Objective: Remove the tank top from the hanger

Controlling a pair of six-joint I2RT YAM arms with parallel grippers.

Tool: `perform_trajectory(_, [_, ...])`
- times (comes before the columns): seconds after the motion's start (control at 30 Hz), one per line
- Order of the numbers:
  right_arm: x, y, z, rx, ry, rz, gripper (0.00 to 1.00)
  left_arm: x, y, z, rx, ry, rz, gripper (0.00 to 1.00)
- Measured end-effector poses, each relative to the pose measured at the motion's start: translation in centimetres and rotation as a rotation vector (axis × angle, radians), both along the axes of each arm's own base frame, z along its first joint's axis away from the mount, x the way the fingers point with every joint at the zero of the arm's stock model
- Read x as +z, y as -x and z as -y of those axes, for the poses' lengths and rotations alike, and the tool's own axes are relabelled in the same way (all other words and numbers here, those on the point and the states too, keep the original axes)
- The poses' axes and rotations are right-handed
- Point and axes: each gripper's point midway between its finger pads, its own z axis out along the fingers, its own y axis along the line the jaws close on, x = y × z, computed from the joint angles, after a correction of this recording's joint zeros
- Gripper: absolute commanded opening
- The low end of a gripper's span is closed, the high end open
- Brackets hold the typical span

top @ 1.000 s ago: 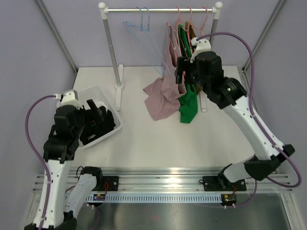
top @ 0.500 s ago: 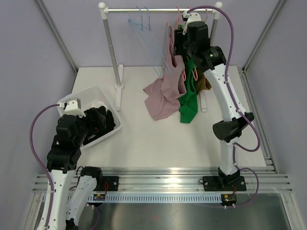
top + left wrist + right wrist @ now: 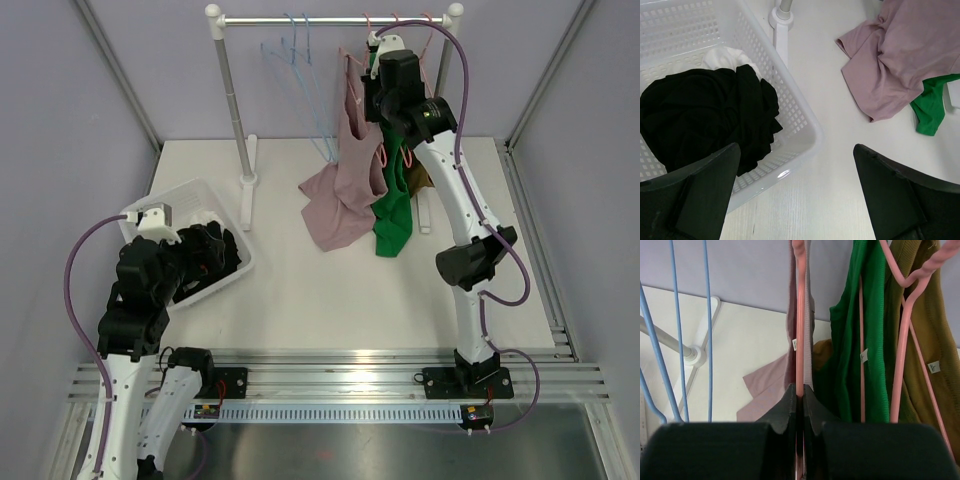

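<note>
Right gripper (image 3: 800, 392) clenched on pink hanger (image 3: 799, 315); wire runs straight up from between my fingers toward rail (image 3: 330, 20). Pink tank top (image 3: 345, 180) drapes from that hanger, below grip and slightly to its left, long axis vertical, hem pooled on table (image 3: 300, 290). Strap possibly pinched with wire; hard to tell. Left gripper (image 3: 797, 175) spread, empty, well apart by basket (image 3: 807, 125). Right arm nearer; cloth likely slides off downward.

White basket (image 3: 800, 107) on table (image 3: 330, 290), off to my left. Black clothes (image 3: 705, 115) heaped inside, white cloth (image 3: 727, 55) showing behind heap. Rack rail (image 3: 250, 20) across back. Blue wire hangers (image 3: 706, 315) hooked on it. Green top (image 3: 860, 325) hanging, hem down on table. Brown top (image 3: 930, 325) just beside, to right.
</note>
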Motion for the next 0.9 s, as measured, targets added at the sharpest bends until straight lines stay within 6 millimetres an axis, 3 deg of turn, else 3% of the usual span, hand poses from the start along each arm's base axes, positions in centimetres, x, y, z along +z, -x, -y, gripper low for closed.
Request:
perform_trajectory(0.23, [1.1,0.6,-0.1,0.014,-0.02,0.014,0.0,-0.3,-0.1,0.2,-0.011,0.004,-0.005,0.99])
perform_trajectory(0.53, [8.1,4.4,1.1,0.045,-0.098,0.128,0.0,-0.4,-0.1,0.5,-0.025,0.008,-0.008,0.99])
perform_trajectory(0.63, [9.6,5.8,1.5,0.056,-0.117,0.147,0.0,-0.3,-0.1,0.7,-0.036,0.012,-0.007,0.99])
perform_trajectory(0.73, [9.7,7.8,1.9,0.078,-0.128,0.128,0.0,-0.2,0.0,1.2,-0.061,0.024,-0.004,0.99])
perform_trajectory(0.9, [7.7,12.6,2.9,0.114,-0.125,0.059,0.0,0.4,-0.3,3.0,-0.128,0.078,-0.015,0.99])
